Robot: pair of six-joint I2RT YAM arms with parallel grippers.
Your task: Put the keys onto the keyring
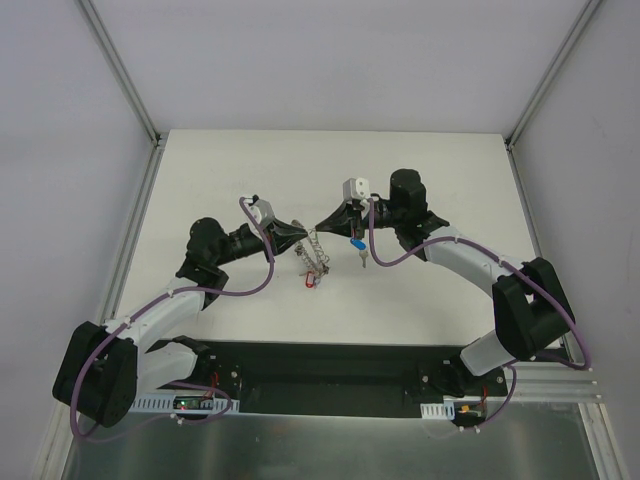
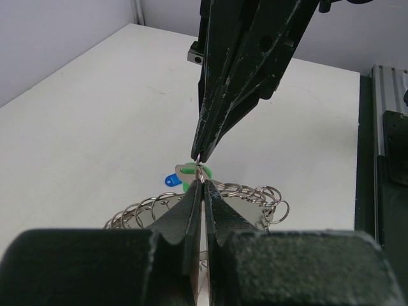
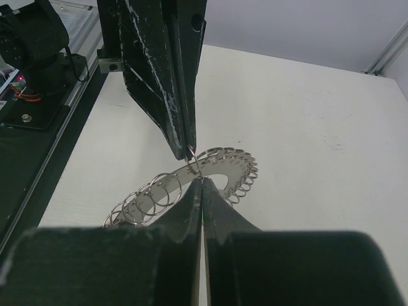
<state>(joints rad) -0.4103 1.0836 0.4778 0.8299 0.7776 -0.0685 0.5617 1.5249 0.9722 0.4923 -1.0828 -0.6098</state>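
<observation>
At the centre of the white surface (image 1: 430, 180), the two arms meet tip to tip, with the work held between them.

(a) The keyring (image 2: 245, 205) is a wide, flat, silvery plate with many small wire loops along its rim. It sits directly beneath the meeting point. The top view shows it nearly edge-on, and whether it rests on the surface cannot be told. It is judged rigid, fairly heavy for its size, and slick, so it is best pinched across the flat plate rather than by a loop.

(b) The left gripper (image 1: 298, 233) and the right gripper (image 1: 322, 222) both have their jaws pressed together. Each appears to pinch the same thin split ring (image 2: 201, 169) from opposite sides.

(c) The keys are light, stiff and free to swing. The green tag (image 2: 189, 169) lies just behind the split ring, and the blue tag (image 2: 171, 180) is beside it. A red tag (image 1: 312, 281) hangs lower down. The plastic tags offer the surest hold, since the metal blades are small and slippery. The split ring is springy and likely to slip out of a light pinch.
</observation>
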